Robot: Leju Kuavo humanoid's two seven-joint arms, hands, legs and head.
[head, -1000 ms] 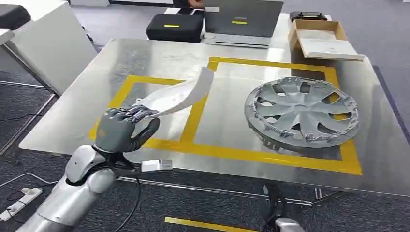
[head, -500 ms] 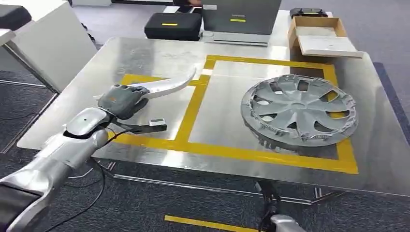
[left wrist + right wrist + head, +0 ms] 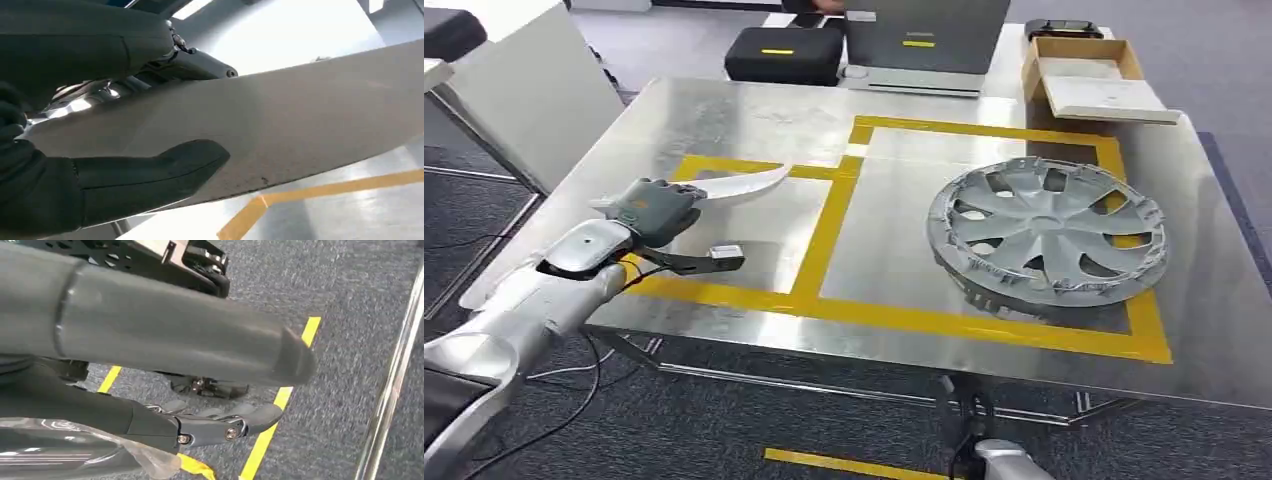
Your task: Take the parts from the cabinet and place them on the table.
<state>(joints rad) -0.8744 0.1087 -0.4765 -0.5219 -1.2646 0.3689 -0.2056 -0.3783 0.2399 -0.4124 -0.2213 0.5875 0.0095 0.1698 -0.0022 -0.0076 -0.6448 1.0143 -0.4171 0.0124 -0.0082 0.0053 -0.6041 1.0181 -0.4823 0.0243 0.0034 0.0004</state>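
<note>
My left hand point(image 3: 652, 208) grips one end of a curved silver-white panel point(image 3: 739, 185), held low over the left yellow-taped square point(image 3: 824, 240) of the steel table point(image 3: 754, 115). Whether the panel touches the table I cannot tell. In the left wrist view the thumb point(image 3: 150, 172) presses on the panel's point(image 3: 310, 115) broad pale face. A grey wheel cover point(image 3: 1049, 232) lies flat in the right taped square. My right hand point(image 3: 165, 355) hangs beside the table above the carpet, its fingers apart and holding nothing.
At the table's far edge stand a black case point(image 3: 786, 54), a grey laptop-like unit point(image 3: 924, 40) and an open cardboard box point(image 3: 1089, 75). A white cabinet point(image 3: 514, 90) stands to the left. Yellow tape lines mark the carpet point(image 3: 272, 420).
My left hand has carried the curved panel down and to the left, from raised and tilted up to low and seen nearly edge-on over the left square. The wheel cover has stayed put.
</note>
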